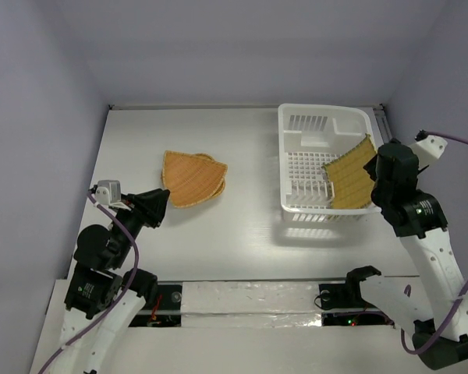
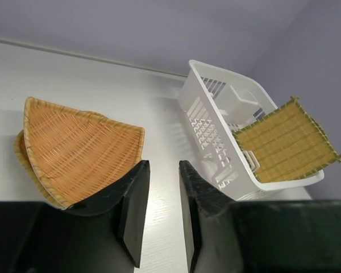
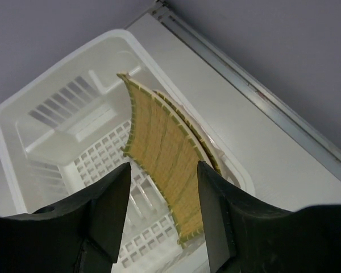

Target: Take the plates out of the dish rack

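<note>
Top external view: the front plate [image 1: 351, 181] is seen leaning at the rack's [image 1: 295, 117] 3 o'clock side, faced by the part-open right tool [image 3: 163, 166]; closing on it is called for; left tool [image 2: 163, 168] narrow, empty

At my one o'clock, the white slatted dish rack [image 1: 285, 148] holds square grid-patterned tan plates [image 1: 351, 178] tilted against its right rim, while two orange woven plates [image 1: 191, 178] lie stacked at eleven o'clock.

Counter [image 1: 242, 234]: white, matte, faint grain. Back wall [image 1: 242, 47], left wall [image 1: 31, 156] and right wall [image 1: 444, 70]: plain pale lavender, closing in three sides. Metal rail [image 3: 261, 96] runs along the counter's right edge. Shiny silver strip [image 1: 249, 300] lies across the near edge. Light is soft and even.
</note>
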### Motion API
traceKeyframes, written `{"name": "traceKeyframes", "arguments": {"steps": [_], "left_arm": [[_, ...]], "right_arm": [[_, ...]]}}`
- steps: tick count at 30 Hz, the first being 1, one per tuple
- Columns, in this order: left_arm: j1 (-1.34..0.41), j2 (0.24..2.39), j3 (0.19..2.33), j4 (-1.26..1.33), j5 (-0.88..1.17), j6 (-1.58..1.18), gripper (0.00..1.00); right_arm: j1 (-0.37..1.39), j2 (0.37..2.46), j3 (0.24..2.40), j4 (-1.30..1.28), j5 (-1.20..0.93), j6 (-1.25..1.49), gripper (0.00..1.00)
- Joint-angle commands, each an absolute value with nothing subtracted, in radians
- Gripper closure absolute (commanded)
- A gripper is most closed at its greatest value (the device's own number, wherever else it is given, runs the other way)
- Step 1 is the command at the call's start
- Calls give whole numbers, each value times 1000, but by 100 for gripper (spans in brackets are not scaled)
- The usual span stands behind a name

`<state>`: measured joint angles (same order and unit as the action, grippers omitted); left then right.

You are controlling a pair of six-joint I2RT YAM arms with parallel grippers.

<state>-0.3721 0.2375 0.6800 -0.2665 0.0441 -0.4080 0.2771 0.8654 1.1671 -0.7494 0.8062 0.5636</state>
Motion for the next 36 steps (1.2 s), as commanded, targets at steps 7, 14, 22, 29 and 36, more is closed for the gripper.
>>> {"name": "traceKeyframes", "arguments": {"steps": [7, 14, 22, 29, 36], "left_arm": [[-405, 204, 683, -219, 52, -410, 70], [-423, 195, 683, -219, 54, -408, 69], [-423, 195, 684, -222, 48, -410, 68], [-423, 199, 684, -219, 49, -410, 68], [-433, 202, 684, -222, 46, -410, 68]], "right_arm": [[176, 781, 1002, -759, 626, 577, 44], [157, 781, 988, -770, 623, 600, 43], [126, 827, 959, -753, 635, 618, 44], [126, 778, 986, -792, 732, 629, 44], [126, 799, 983, -787, 651, 630, 44]]}}
